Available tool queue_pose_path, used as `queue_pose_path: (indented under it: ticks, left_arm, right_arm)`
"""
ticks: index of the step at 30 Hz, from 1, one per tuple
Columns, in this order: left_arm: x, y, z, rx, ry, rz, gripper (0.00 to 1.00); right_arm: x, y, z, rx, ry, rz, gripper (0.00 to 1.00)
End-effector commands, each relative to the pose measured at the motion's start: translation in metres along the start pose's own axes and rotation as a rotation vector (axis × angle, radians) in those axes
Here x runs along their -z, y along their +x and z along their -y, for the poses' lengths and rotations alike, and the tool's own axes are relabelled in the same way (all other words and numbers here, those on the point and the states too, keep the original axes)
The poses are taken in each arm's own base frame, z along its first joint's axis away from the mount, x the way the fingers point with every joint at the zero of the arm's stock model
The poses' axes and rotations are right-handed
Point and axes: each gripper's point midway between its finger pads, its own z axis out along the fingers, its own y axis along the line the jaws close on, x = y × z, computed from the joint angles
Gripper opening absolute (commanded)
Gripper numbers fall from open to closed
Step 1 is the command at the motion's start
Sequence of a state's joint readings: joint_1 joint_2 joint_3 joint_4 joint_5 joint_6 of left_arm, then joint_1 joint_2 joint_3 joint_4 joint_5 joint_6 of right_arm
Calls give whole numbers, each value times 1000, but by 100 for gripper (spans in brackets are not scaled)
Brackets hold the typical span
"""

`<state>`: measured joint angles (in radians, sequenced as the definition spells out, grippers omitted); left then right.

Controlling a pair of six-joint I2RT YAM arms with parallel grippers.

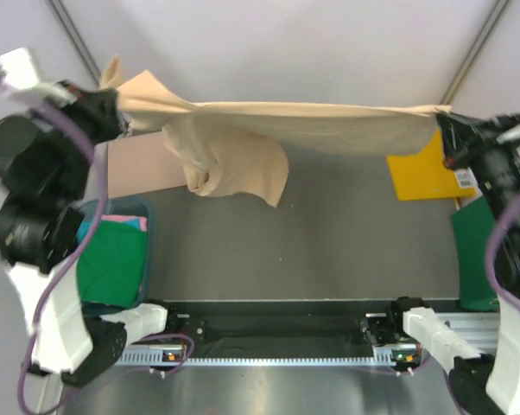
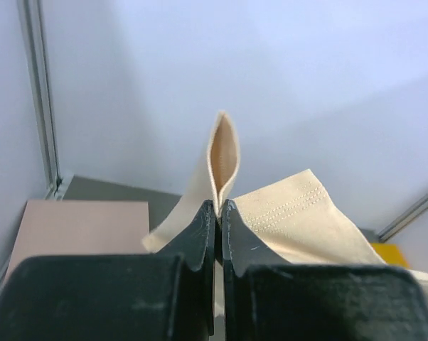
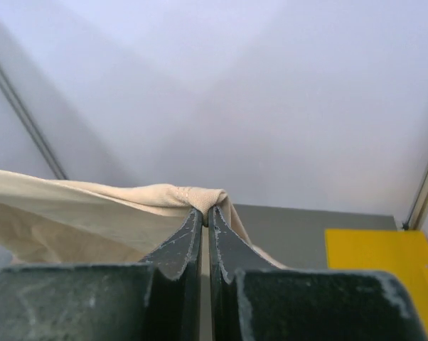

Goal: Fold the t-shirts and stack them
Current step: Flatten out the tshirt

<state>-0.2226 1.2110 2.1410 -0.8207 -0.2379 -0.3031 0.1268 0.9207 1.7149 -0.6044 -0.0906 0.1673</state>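
Aloft, we hold the beige t-shirt (image 1: 312,125) stretched above the grey table (image 1: 329,251): left gripper (image 2: 218,207) clenched on its left edge, right gripper (image 3: 205,212) pinching its right corner. A green shirt (image 1: 113,272) and a pink shirt (image 1: 122,223) lie in the teal bin (image 1: 149,251).

beige t-shirt (image 1: 329,128) stretched wide, green t-shirt (image 1: 113,272) left

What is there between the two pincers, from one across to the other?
The beige t-shirt spans the whole gap, pinched by the left pincer at one end and the right pincer at the other, with one part sagging. The top view shows it.
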Motion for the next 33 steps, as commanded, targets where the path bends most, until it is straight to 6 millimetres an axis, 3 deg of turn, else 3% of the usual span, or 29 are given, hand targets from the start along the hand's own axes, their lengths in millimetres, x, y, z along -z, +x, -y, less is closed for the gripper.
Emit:
queue_pose_path:
  ticks: [1,2,5,7,9,11,13,14,15,16,19,20,21,22,23,24,25,26,27,28,29,30,31,32,33]
  left_arm:
    - [60,-32,-4,-19,37,74,0]
    - [76,-39,-4,-7,52,96,0]
    - [101,-46,-2,12,90,115,0]
    - [107,-49,0,17,108,126,0]
    - [105,-51,6,19,131,127,0]
    - [84,-42,10,1,130,84,0]
    - [63,-31,10,-10,111,39,0]
    - [36,-14,12,-23,98,-19,0]
    - [19,0,11,-31,86,-62,0]
    - [3,14,11,-36,77,-102,0]
    - [-63,82,9,-63,52,-262,0]
    - [-77,100,6,-74,39,-301,0]
    - [-92,124,3,-81,31,-344,0]
    - [-103,141,0,-94,23,-380,0]
    - [-123,172,-6,-115,4,-446,0]
    - [-135,192,-10,-126,-3,-480,0]
    - [-154,226,-18,-138,-28,-548,0]
    - [-164,242,-21,-153,-32,-574,0]
    - [-174,253,-23,-153,-34,-591,0]
    - [-191,290,-32,-167,-62,-658,0]
    - [-200,306,-38,-181,-74,-686,0]
    - [-214,304,-37,-182,-77,-668,0]
    - [-226,347,-50,-198,-110,-757,0]
    - [-235,355,-55,-202,-132,-766,0]
    - [-250,338,-48,-190,-126,-714,0]
  right_arm:
    - [52,-20,-9,36,-20,67,0]
    - [70,-23,-10,39,-20,81,0]
    - [98,-34,-13,42,-20,121,0]
    - [109,-35,-11,45,0,123,0]
    - [114,-34,-4,44,40,124,0]
    - [111,-29,5,36,86,113,0]
    - [96,-9,18,28,144,68,0]
    - [85,1,24,24,166,39,0]
    - [71,23,33,16,199,-14,0]
    - [61,31,37,9,214,-27,0]
    - [18,86,49,0,237,-152,0]
    - [-3,99,52,-2,235,-168,0]
    - [-17,131,58,10,233,-235,0]
    - [-28,147,61,15,235,-260,0]
    - [-51,166,67,18,240,-286,0]
    - [-62,194,72,35,236,-336,0]
    - [-72,209,76,42,241,-357,0]
    - [-89,241,85,43,258,-420,0]
    - [-104,250,93,43,266,-411,0]
    - [-120,286,103,43,282,-484,0]
    - [-130,300,110,45,293,-502,0]
    - [-147,300,116,42,299,-490,0]
    - [-159,340,127,40,319,-573,0]
    - [-169,351,133,39,336,-592,0]
    - [-186,345,140,26,353,-570,0]
